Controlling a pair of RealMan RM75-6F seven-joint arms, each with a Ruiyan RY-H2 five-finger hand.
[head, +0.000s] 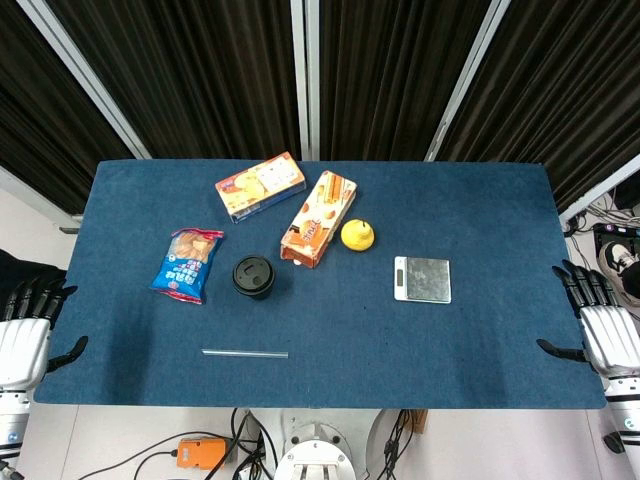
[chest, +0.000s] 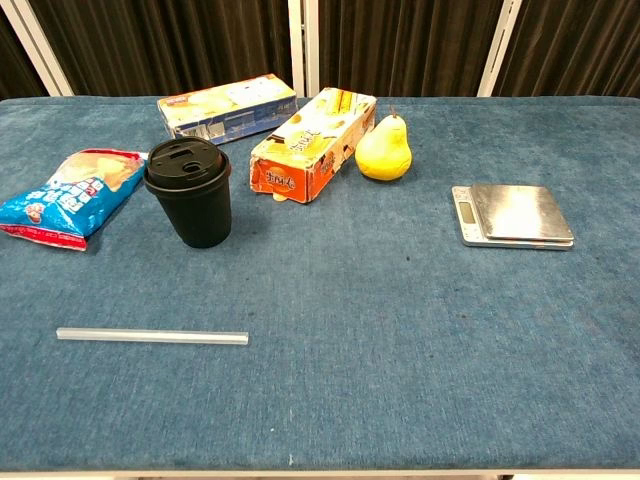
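Observation:
My left hand (head: 25, 335) hangs off the table's left edge, fingers spread, holding nothing. Off the right edge, my right hand (head: 600, 325) is likewise open and empty. Neither hand shows in the chest view. On the blue table (head: 480, 210) stand a black lidded cup (head: 253, 277) (chest: 190, 192), a yellow pear (head: 357, 235) (chest: 384, 149), an orange snack box (head: 319, 218) (chest: 312, 143), a second box (head: 260, 186) (chest: 227, 107) behind it, a blue snack bag (head: 187, 263) (chest: 68, 195), a clear straw (head: 245, 353) (chest: 152, 337) and a small silver scale (head: 422, 279) (chest: 514, 215).
Black curtains with white frame posts (head: 305, 70) close off the back. Cables and an orange device (head: 203, 453) lie on the floor below the table's front edge. The blue snack bag is the thing nearest the left hand; the scale is nearest the right hand.

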